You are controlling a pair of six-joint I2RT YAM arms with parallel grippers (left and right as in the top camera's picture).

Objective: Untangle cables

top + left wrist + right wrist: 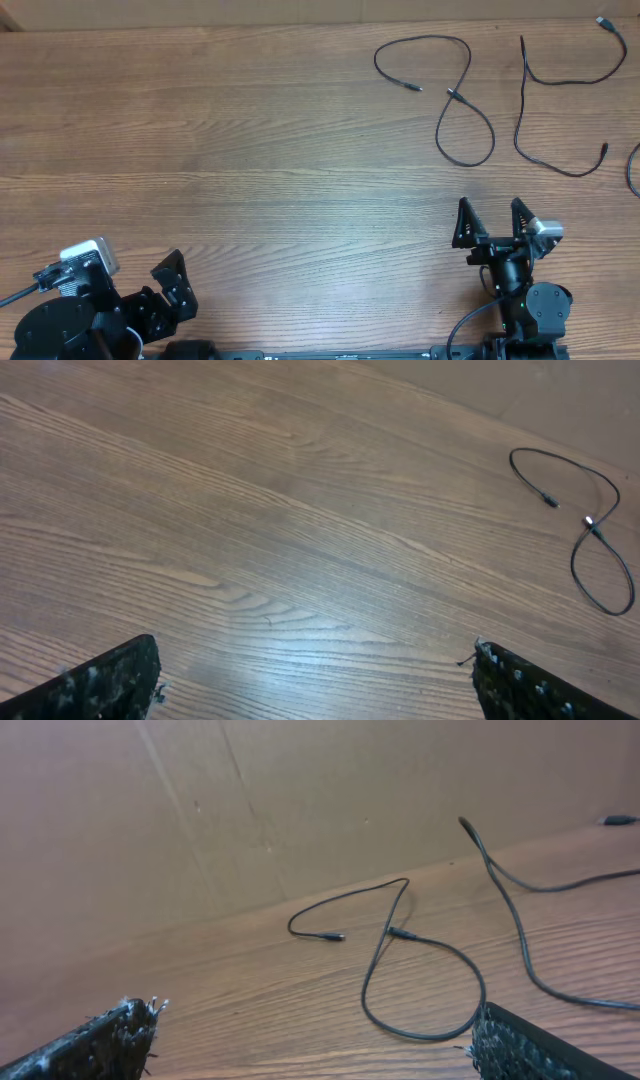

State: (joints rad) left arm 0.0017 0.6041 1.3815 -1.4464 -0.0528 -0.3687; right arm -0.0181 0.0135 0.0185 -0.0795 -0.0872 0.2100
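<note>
right pincer wide, empty | left pincer wide, empty | cables lie separate on table, untouched

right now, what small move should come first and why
Probably reach the right gripper forward toward the looped cable. It lies straight ahead of that gripper and crosses over itself, while the neighbouring cable lies apart from it. Both grippers are open and empty at the near edge, and the left gripper is far off to the side.
</note>
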